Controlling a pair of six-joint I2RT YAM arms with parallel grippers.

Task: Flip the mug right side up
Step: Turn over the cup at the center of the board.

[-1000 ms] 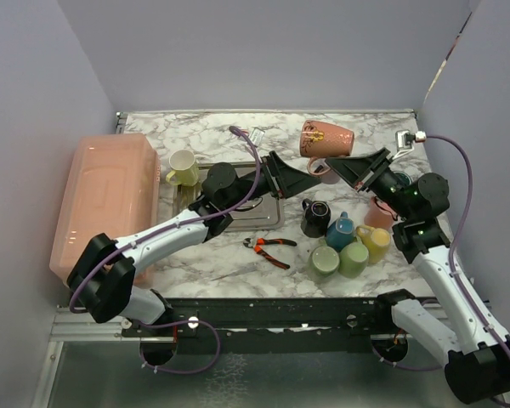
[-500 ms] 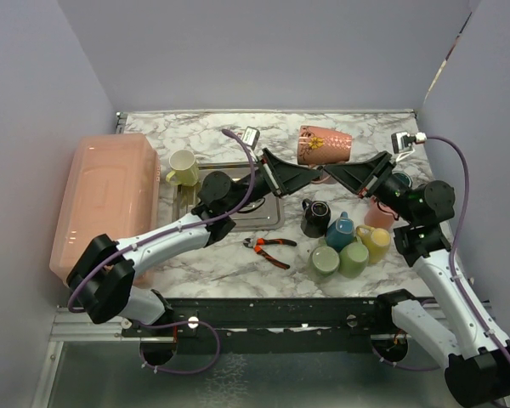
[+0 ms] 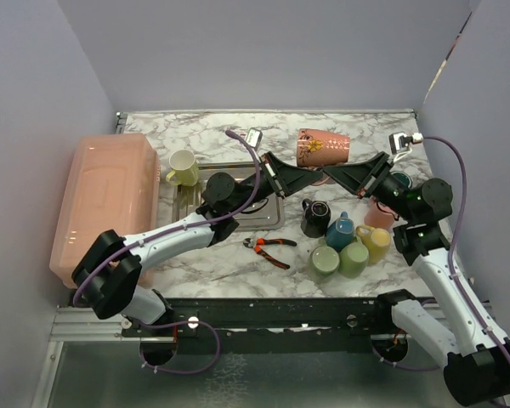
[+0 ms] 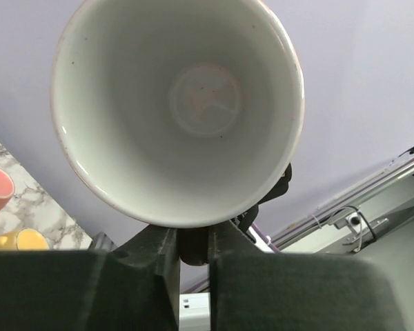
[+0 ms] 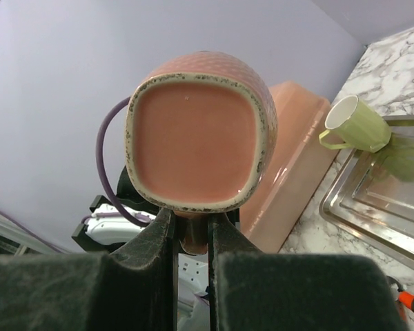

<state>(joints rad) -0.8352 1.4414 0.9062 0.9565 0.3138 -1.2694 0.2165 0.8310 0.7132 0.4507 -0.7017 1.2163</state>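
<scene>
The pink mug (image 3: 323, 146) with a gold pattern hangs on its side above the back of the table, mouth to the left. My left gripper (image 3: 313, 174) reaches it from the left and my right gripper (image 3: 330, 174) from the right, both under it at the handle. The left wrist view looks into the mug's (image 4: 179, 103) white inside, and the left gripper (image 4: 193, 238) is shut on the handle just below the rim. The right wrist view faces the mug's (image 5: 196, 134) pink base, where the right gripper (image 5: 192, 231) is shut on the handle.
A pink bin (image 3: 106, 200) fills the left side. A yellow-green mug (image 3: 184, 167) lies by the metal tray (image 3: 268, 214). Orange-handled pliers (image 3: 270, 246) lie at the centre front. Several mugs cluster at the right: black (image 3: 314, 217), blue (image 3: 340, 231), green (image 3: 325, 260), yellow (image 3: 376, 240).
My left gripper has shut on the mug's handle. The mug has shifted slightly left and levelled out, still in the right gripper.
</scene>
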